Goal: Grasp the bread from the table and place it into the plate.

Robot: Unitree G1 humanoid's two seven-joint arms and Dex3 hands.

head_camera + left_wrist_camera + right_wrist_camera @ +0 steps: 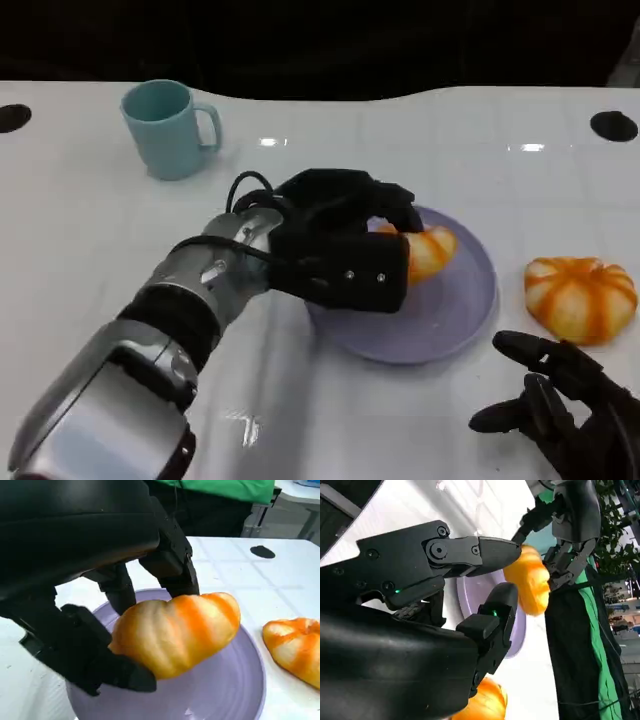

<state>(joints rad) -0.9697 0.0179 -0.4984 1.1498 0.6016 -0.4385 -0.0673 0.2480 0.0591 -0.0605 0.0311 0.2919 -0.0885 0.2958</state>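
The orange-and-cream striped bread roll [175, 632] is up in the left hand [345, 240], pinched between the black fingers [167, 560] on one side and the thumb underneath. It's hanging right over the round lavender plate [455, 310], and from the left wrist view I honestly can't tell if the roll's touching the plate surface or just above it.

A second roll, a rounder orange striped pumpkin-looking bun [581, 297], sits on the white table [90, 230] just off the plate's right edge, not touching it. The right hand [570, 400] hovers low near the table's front edge, just in front of that bun, fingers spread apart and holding nothing.

Further back on the left there's a light teal ceramic mug [165, 128] standing upright, handle pointing right, well away from the plate.

Couldn't spot any readable writing or logos on anything, only a small green light on the right hand's finger [493, 613].
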